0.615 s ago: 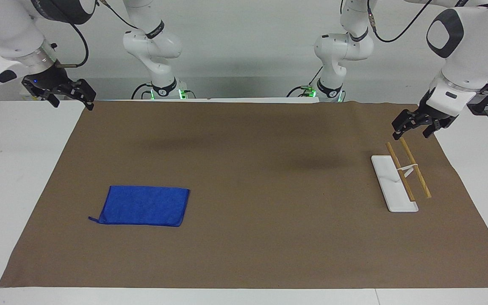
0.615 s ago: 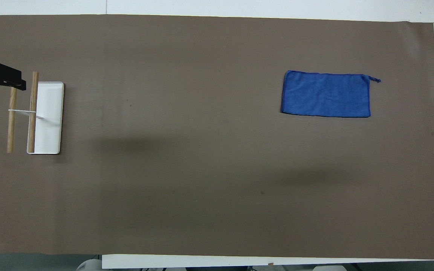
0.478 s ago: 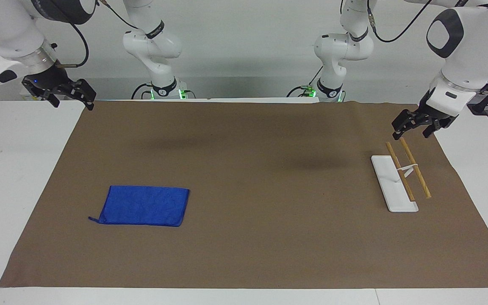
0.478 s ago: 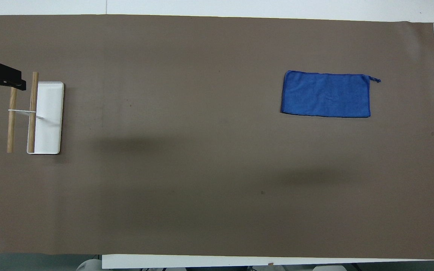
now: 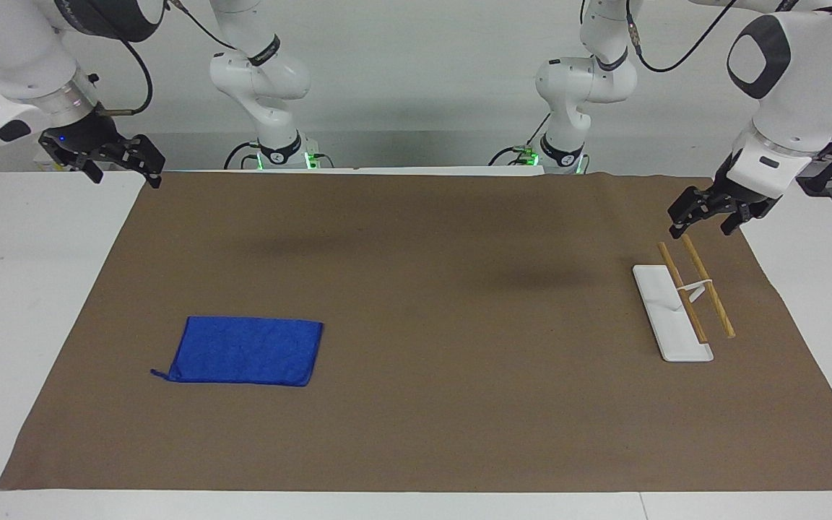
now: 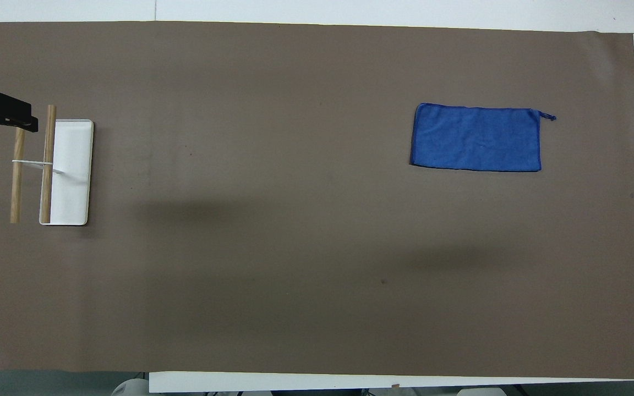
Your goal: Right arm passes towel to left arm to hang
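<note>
The towel (image 5: 243,350) lies flat on the brown mat (image 5: 430,404) that covers the surface (image 5: 19,303), toward the right arm's end and in the half of the mat farther from the robots. Its long axis runs along the length of the surface, from one arm's end toward the other, and its small corner loop (image 5: 158,373) points outward toward the right arm's end, at the corner farther from the robots. Nothing touches it. The right end effector (image 5: 102,162) hangs in the air over the mat's edge at its own end, about midway along it, released, with its fingers apart and nothing between them. The left end effector (image 5: 705,217) hangs over the farther tips of the two wooden rails of the rack (image 5: 683,307), also released and grasping nothing. The rack stands at the left arm's end, with its white base (image 5: 658,303) and both rails running from nearer the robots to farther from them, crosswise to the towel's long axis and well apart from it. Compared with the earlier frames, the towel and the rack lie exactly as before; the right end effector has shifted only by a hair, and the left one has not visibly moved.
</note>
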Robot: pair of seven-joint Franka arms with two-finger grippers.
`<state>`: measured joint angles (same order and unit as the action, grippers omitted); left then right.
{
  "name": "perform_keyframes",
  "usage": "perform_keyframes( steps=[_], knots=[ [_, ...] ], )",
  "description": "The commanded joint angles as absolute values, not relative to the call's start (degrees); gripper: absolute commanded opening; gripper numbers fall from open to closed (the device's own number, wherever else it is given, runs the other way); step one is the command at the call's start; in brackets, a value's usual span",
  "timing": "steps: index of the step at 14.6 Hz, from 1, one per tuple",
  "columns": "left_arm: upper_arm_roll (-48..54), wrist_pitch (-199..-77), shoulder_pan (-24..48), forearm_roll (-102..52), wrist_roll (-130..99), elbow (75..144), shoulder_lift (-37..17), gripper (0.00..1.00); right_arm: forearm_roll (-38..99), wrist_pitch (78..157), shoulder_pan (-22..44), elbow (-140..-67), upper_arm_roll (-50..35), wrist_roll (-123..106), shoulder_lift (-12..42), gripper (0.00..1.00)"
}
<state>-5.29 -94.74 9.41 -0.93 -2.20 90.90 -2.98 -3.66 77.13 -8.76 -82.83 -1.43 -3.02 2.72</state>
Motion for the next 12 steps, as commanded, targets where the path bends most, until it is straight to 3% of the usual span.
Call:
perform_keyframes(
  steps=[1,3,12],
  knots=[
    [-5.3,-93.8,9.6,0.0,-2.3,90.6,-2.5,1.0,-2.8,81.4,-7.4,-85.3,-2.5,-4.1,1.3,1.0],
    [-5.3,-93.8,9.6,0.0,-2.3,90.6,-2.5,1.0,-2.6,85.0,-6.3,-85.9,-2.5,-3.6,3.2,1.0],
    [-5.3,-93.8,9.6,0.0,-2.3,90.6,-2.5,1.0,-0.2,110.5,-0.3,-86.5,-3.2,6.2,22.1,1.0]
  ],
)
